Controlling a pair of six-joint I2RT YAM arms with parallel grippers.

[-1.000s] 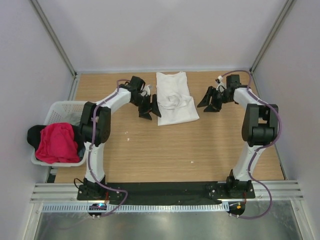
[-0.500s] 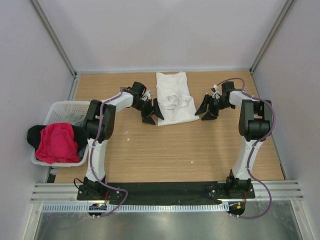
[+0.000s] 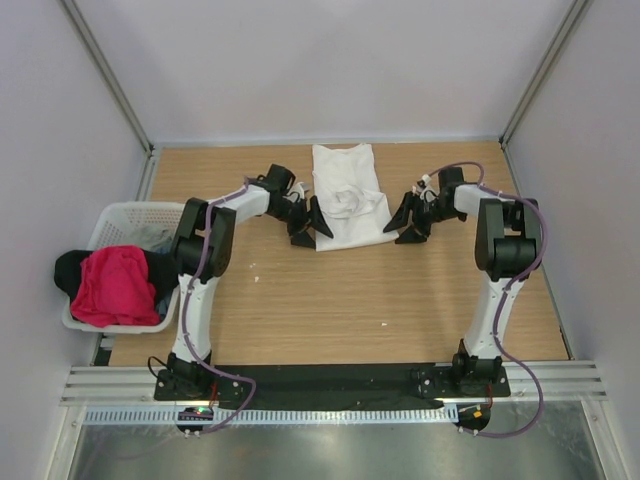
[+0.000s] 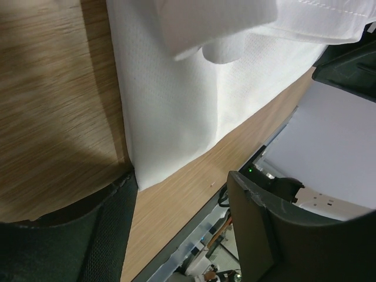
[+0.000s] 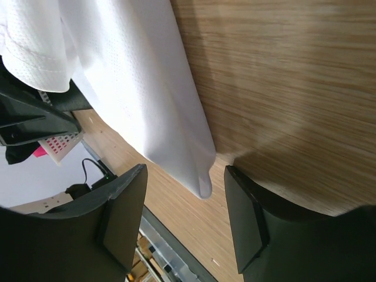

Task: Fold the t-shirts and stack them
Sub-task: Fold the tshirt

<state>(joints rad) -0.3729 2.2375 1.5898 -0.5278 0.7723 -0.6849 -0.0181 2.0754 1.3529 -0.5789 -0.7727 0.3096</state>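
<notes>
Both were wide open and empty: left gripper (image 3: 308, 228) and right gripper (image 3: 408, 222) straddled the near hem corners of the white t-shirt (image 3: 350, 195), lying mid-counter by the far edge. I'd pinch both corners evenly, keeping the fold square.

Wooden table (image 3: 330, 300) (pale grey walls (image 3: 320, 70))

Left claw (image 3: 308, 228) and right claw (image 3: 405, 222) drew nearer the white t-shirt (image 3: 342, 172).

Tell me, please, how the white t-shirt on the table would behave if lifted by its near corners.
The thin white cloth t-shirt will probably sag and drape: its middle lies rumpled. Its fine perforated weave suggests lightness. It may slide on the smooth wooden table.
</notes>
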